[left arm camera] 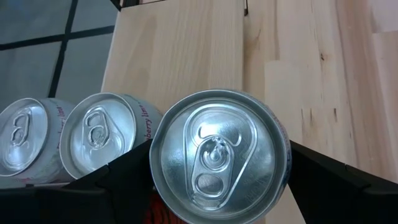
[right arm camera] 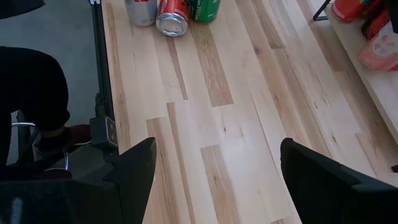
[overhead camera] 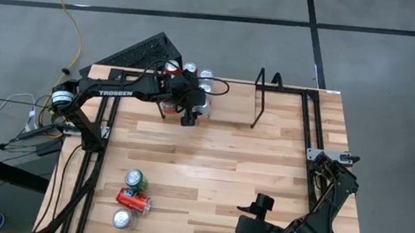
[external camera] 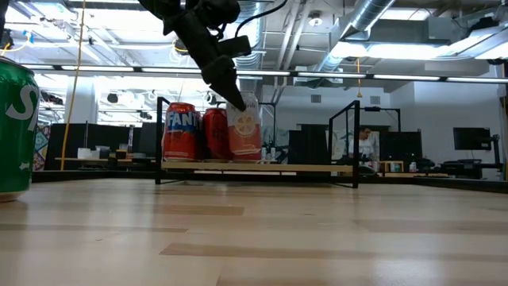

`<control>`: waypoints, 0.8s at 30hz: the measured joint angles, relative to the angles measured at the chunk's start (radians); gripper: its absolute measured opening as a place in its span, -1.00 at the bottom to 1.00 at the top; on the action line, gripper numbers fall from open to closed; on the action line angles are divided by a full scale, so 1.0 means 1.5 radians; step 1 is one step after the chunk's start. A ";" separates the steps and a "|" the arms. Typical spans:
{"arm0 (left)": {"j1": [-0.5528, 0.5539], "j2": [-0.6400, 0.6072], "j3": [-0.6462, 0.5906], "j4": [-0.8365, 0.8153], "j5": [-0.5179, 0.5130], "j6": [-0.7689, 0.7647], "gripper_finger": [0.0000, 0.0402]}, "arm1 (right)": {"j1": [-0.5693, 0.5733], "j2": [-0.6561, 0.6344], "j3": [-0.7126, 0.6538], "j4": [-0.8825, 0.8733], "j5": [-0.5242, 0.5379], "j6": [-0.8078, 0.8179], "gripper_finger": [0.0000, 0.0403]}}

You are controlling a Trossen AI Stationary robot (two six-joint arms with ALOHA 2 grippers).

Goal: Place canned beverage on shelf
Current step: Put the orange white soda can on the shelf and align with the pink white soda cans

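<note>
A pink-and-white can (external camera: 244,127) stands upright at the left part of the black rod shelf (external camera: 317,168), next to a red can (external camera: 214,133) and an orange Fanta can (external camera: 179,131). My left gripper (overhead camera: 193,108) comes down from above and is shut on the pink-and-white can (left arm camera: 217,155). Two more silver tops (left arm camera: 99,134) show beside it in the left wrist view. My right gripper (overhead camera: 260,206) is open and empty at the table's near right; it also shows in the right wrist view (right arm camera: 217,180). My left gripper pinches the can's upper side wall (left arm camera: 283,155) between its two fingers (left arm camera: 127,180), just under the rim. The fingers point down from above. The can stays upright, its base level with the other cans on the shelf.
Three loose cans are at the near left of the table: a green one (overhead camera: 134,179) upright, a red one (overhead camera: 134,200) lying on its side, a silver-topped one (overhead camera: 123,218) upright. The shelf's right upright loop (overhead camera: 259,99) stands farther right. Bare wood lies between shelf and cans.
</note>
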 joint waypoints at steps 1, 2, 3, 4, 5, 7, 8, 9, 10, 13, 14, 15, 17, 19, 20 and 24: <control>0.001 0.002 0.000 0.001 0.000 0.000 0.50 | 0.000 0.000 0.000 0.000 0.000 0.000 0.56; 0.001 0.008 0.000 0.004 0.002 0.000 0.50 | 0.000 0.000 0.000 0.000 0.000 0.000 0.56; 0.002 0.012 0.000 0.006 0.003 -0.002 0.50 | 0.000 0.000 0.000 0.000 0.000 0.000 0.56; 0.004 0.016 0.000 0.004 0.002 -0.003 0.50 | 0.000 0.000 0.000 0.001 0.000 0.000 0.56; 0.004 0.026 0.000 0.002 0.002 -0.005 0.50 | 0.000 0.000 0.000 0.001 0.000 0.000 0.56; 0.005 0.035 0.001 0.010 0.008 -0.008 0.50 | 0.000 0.000 0.000 0.002 0.000 0.001 0.56; 0.005 0.039 0.002 0.007 0.004 -0.006 0.50 | 0.000 0.000 0.000 0.003 0.000 0.000 0.56; 0.005 0.045 0.003 0.007 0.000 -0.002 0.50 | 0.000 0.000 0.000 0.004 0.000 0.001 0.56; 0.005 0.048 0.004 0.008 0.000 0.000 0.50 | 0.000 -0.001 -0.003 0.007 0.000 0.001 0.56; 0.005 0.049 0.004 -0.003 0.000 0.000 0.50 | 0.000 -0.001 -0.022 0.011 0.000 0.000 0.56; 0.005 0.049 0.004 -0.003 -0.001 0.003 0.50 | 0.000 0.000 -0.028 0.011 0.000 0.000 0.56; 0.005 0.049 0.004 -0.004 0.000 0.006 0.50 | 0.000 0.000 -0.034 0.011 -0.001 0.001 0.56; 0.005 0.047 0.005 -0.008 -0.001 0.008 0.50 | 0.000 0.000 -0.043 0.011 -0.001 0.004 0.56; 0.005 0.047 0.009 -0.014 0.004 0.013 0.50 | 0.000 0.000 -0.044 0.016 -0.003 0.005 0.56; 0.005 0.047 0.012 -0.018 0.011 0.016 0.50 | 0.000 0.000 -0.044 0.021 -0.004 0.005 0.56; 0.003 0.047 0.014 -0.012 0.016 0.021 0.58 | 0.001 0.000 -0.044 0.021 -0.005 0.006 0.56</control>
